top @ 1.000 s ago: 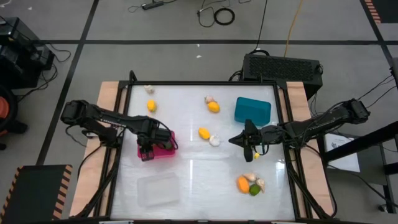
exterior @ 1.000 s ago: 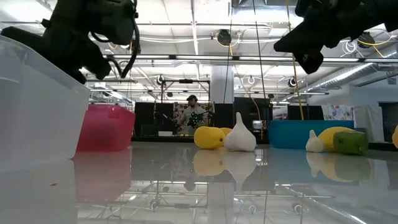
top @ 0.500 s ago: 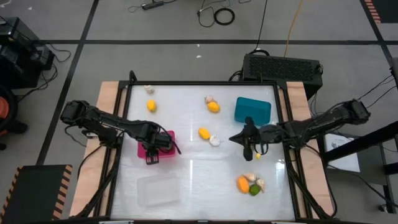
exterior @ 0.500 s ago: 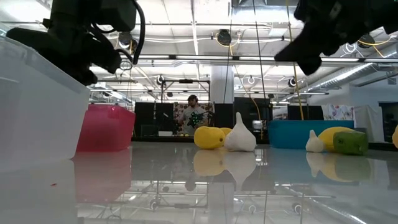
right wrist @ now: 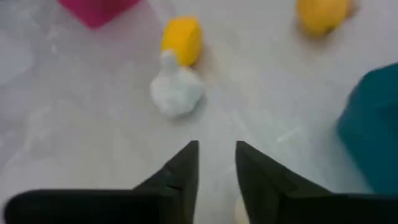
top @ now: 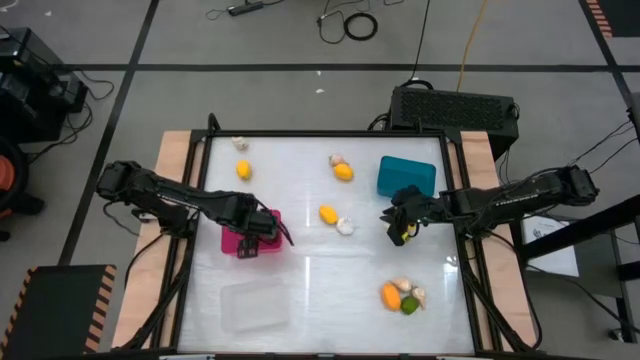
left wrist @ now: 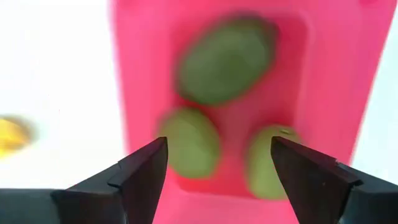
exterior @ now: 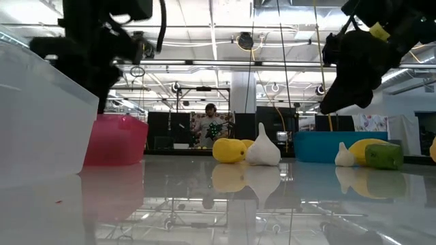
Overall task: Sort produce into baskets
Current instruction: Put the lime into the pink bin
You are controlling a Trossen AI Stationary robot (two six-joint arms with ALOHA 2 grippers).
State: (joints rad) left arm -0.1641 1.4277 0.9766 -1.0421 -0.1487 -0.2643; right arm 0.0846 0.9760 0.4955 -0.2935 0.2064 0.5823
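My left gripper (top: pixel 250 243) hangs open and empty over the pink basket (top: pixel 268 222). The left wrist view (left wrist: pixel 217 143) looks down into the basket (left wrist: pixel 329 81), where three olive-green fruits (left wrist: pixel 227 59) lie on the bottom. My right gripper (top: pixel 393 226) hovers just near of the teal basket (top: pixel 406 176), tipped down toward the table's left. Its fingers (right wrist: pixel 217 144) are a narrow gap apart with nothing between the tips. A yellow fruit (right wrist: pixel 182 38) and a garlic bulb (right wrist: pixel 176 90) lie on the table ahead of it.
The clear basket (top: pixel 253 303) stands at the near left. Yellow fruits (top: pixel 243 169) (top: pixel 343 172) and garlic bulbs (top: pixel 240 144) lie toward the far edge. An orange fruit, a green fruit and garlic bulbs are clustered at the near right (top: pixel 400 296). A person shows far behind the table (exterior: pixel 210 126).
My left gripper has shifted a little toward the table's right over the pink basket and has turned. My right gripper has moved toward the far edge, nearer the teal basket, and has turned and tipped.
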